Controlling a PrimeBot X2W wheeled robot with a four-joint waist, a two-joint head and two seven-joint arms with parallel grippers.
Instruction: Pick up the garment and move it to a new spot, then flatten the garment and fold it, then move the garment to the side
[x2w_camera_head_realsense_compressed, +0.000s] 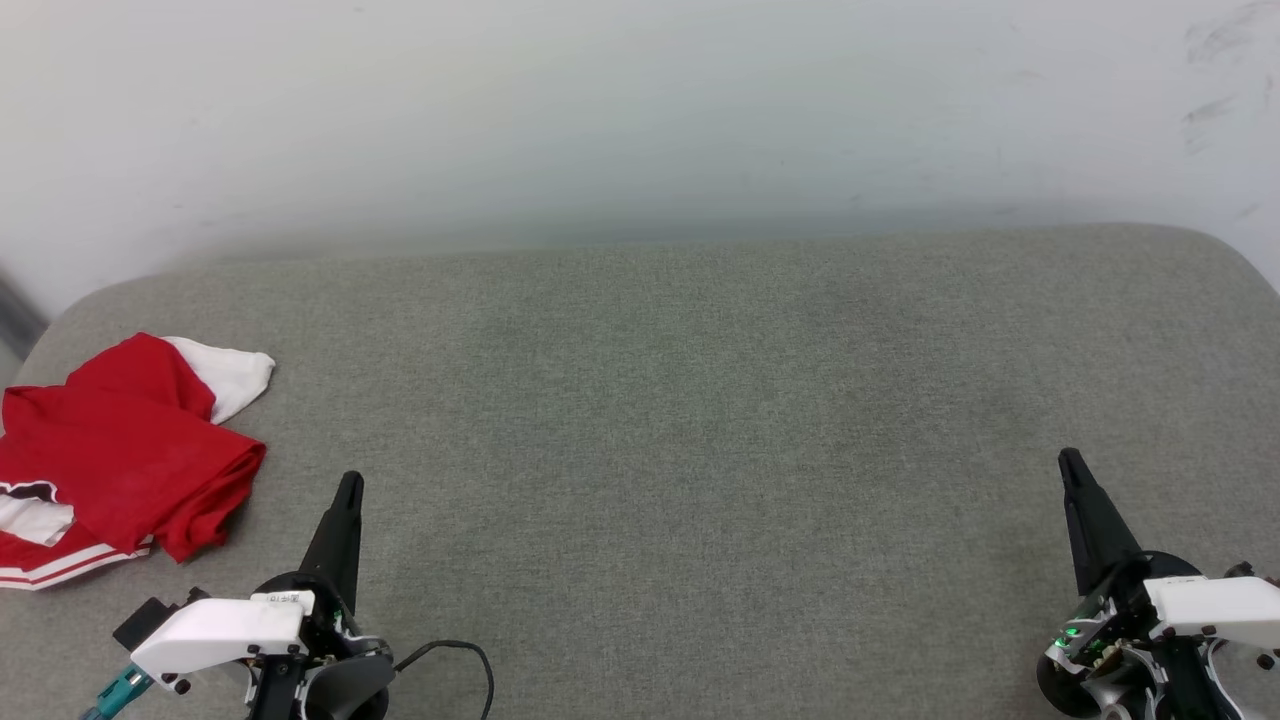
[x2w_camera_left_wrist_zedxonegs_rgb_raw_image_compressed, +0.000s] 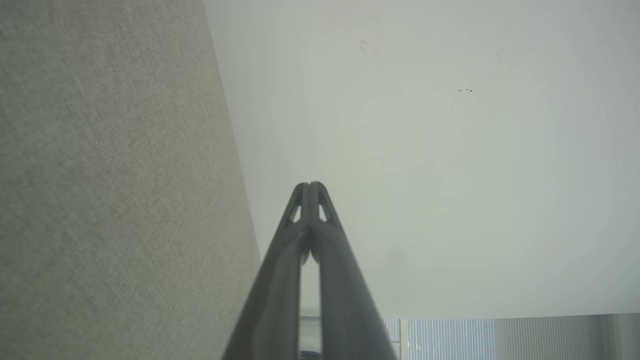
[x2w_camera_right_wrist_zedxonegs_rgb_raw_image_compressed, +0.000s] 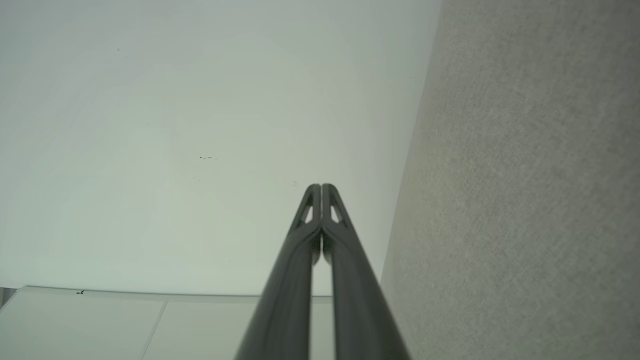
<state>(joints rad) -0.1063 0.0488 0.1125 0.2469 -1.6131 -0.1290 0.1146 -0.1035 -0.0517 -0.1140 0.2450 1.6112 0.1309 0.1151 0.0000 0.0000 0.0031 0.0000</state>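
The garment (x2w_camera_head_realsense_compressed: 120, 450) is lying bunched at the far left of the frame on the grey fabric-covered desk (x2w_camera_head_realsense_compressed: 650, 400), while the left gripper (x2w_camera_head_realsense_compressed: 349, 484) and right gripper (x2w_camera_head_realsense_compressed: 1068, 459) are sitting empty, jaws closed. Soft and light, it is likely inviting a pinch at its raised red fold.

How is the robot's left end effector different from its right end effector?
The left end effector is close beside the red garment; the right end effector is far from it, across the grey desk. The left one leans rightward in the head view; the right one leans leftward. A black cable loops by the left one's base; a green light glows at the right one's. Both are shut and empty.
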